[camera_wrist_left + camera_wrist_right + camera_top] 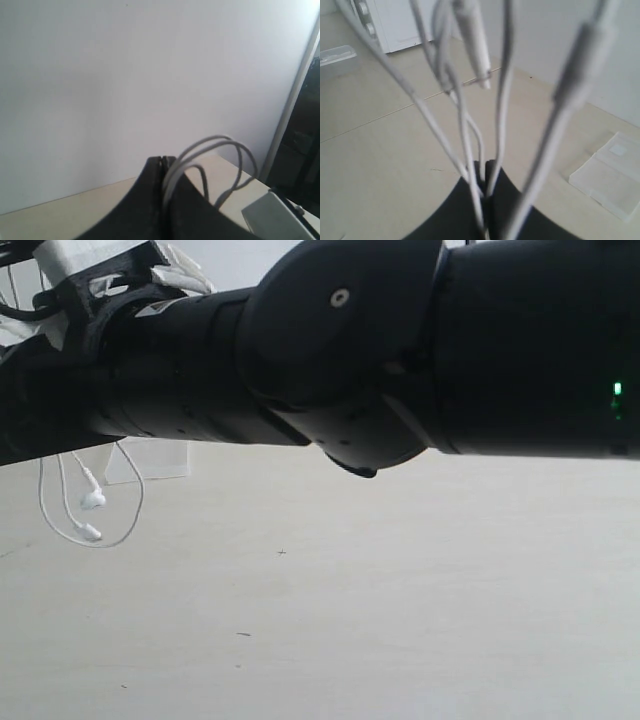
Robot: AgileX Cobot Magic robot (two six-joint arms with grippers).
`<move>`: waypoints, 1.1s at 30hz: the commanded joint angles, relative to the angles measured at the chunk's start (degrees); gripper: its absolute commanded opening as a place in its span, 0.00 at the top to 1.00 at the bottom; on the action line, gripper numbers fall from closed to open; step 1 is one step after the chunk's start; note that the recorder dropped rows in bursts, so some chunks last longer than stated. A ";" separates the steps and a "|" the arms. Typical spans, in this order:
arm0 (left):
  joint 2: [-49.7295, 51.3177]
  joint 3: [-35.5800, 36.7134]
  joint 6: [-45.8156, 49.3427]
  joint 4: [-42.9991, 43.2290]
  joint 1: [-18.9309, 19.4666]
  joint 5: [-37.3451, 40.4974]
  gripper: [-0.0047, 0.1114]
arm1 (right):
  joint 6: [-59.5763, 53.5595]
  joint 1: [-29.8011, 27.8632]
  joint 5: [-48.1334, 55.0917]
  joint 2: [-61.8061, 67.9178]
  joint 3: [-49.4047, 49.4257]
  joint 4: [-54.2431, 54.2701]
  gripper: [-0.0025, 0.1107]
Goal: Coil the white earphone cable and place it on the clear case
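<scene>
White, thin earphone cable (90,533) is hanging in loops at the left of the exterior view, with its two small white earbuds (93,500) dangling over the pale beige desk (350,620). Whether the lowest loop is touching the desk cannot be told. To the right, a bulky black robot arm (330,350) is spanning the upper frame and hiding the grip point.

The left wrist view shows the black left fingers (145,200) pressing together and pinching a bundle of cable strands (169,180), which are arching outward beyond the tips.

The right wrist view shows the black right fingers (450,220) likewise clamping closed on several strands (580,60), which are rising toward the camera. A flat rectangular clear plastic case (610,172) is lying on the desk beyond and to one side. The cable is being held off the desk, apart from that case.
</scene>
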 commanded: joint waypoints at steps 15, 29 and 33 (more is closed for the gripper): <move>-1.88 5.55 -0.04 1.69 -0.04 15.79 0.96 | -0.49 -0.28 4.54 -1.30 0.17 -1.96 0.98; -6.95 7.63 0.12 1.69 -0.04 17.22 0.96 | 0.09 -2.30 4.53 -1.86 0.17 -2.88 0.98; -7.03 7.63 0.12 1.69 -0.04 18.13 0.96 | 0.09 -2.76 6.33 -1.86 0.17 -2.88 0.98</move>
